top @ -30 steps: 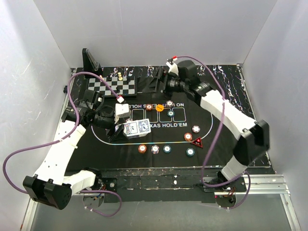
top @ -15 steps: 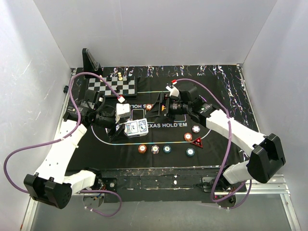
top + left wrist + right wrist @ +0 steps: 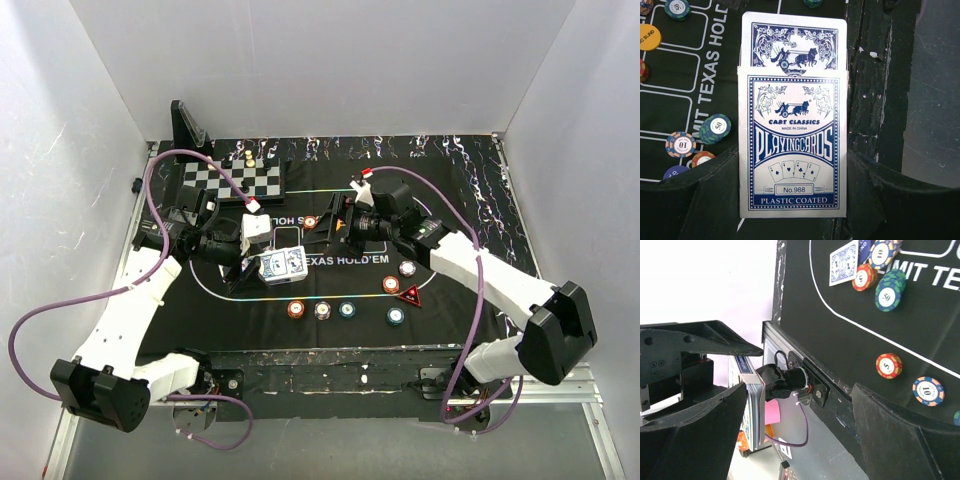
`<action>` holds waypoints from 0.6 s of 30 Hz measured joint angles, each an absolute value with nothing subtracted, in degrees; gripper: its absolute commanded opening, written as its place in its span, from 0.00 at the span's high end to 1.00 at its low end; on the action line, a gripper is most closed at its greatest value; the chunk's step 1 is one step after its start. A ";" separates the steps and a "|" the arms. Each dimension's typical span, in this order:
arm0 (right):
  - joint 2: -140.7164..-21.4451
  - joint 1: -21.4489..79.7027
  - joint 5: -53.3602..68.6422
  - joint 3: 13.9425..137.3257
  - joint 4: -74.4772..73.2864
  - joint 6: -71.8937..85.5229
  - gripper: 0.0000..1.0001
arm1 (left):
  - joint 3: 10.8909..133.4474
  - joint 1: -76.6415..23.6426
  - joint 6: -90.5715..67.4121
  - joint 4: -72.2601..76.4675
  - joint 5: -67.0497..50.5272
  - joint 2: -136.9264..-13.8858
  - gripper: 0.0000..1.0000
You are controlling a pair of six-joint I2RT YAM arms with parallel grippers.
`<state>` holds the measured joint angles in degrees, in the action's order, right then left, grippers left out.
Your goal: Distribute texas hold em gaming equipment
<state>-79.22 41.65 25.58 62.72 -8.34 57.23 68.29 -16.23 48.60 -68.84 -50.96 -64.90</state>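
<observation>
The left pincer (image 3: 792,172) is clenched on a blue and white cardboard box of playing cards (image 3: 792,125). It holds the box up off the black felt game mat (image 3: 445,250), over the mat's left part. One black finger presses on each long side of the box. The top of the box is open, and a deck of blue-patterned-back cards (image 3: 793,45) sticks part way out of it.

The right pincer (image 3: 800,390) is spread wide and holds nothing. In the top view it hangs over the middle of the mat, near the box and pointing at it. From its own camera the box shows edge-on, just beside its left finger (image 3: 695,435). I cannot tell if they touch.

The mat lies on the black speckled surface (image 3: 490,170), and small round chips sit on the mat. Near the front edge is a row of three: an orange chip (image 3: 296,309), a white-pink chip (image 3: 322,310) and a teal chip (image 3: 347,309). A second teal chip (image 3: 397,316) sits further right. Just behind it is a red triangular marker (image 3: 411,296), with a red chip (image 3: 391,284) right beside it. A yellow disc (image 3: 647,37) lies among the white boxes drawn on the mat. A blue disc (image 3: 675,171) peeks out from behind the left pincer's finger. A flat blue-backed card (image 3: 843,262) lies face down beside a small bunch of chips.

A black-and-white chessboard (image 3: 235,180) with a few pieces sits at the back left, well apart from the row of chips.
</observation>
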 measured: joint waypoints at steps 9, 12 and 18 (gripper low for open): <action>-72.29 41.65 16.29 62.35 -12.73 58.17 0.07 | 68.29 -16.23 48.84 -68.95 -50.72 -65.10 0.54; -71.72 41.67 16.75 62.35 -11.62 58.24 0.07 | 68.29 -16.23 48.93 -68.97 -50.59 -65.10 0.54; -76.73 44.62 21.87 64.03 -8.27 57.23 0.06 | 68.29 -16.23 49.04 -68.97 -50.41 -65.10 0.54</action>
<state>-76.73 44.62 21.87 64.03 -8.27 57.23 68.29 -16.23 49.04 -68.97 -50.41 -65.10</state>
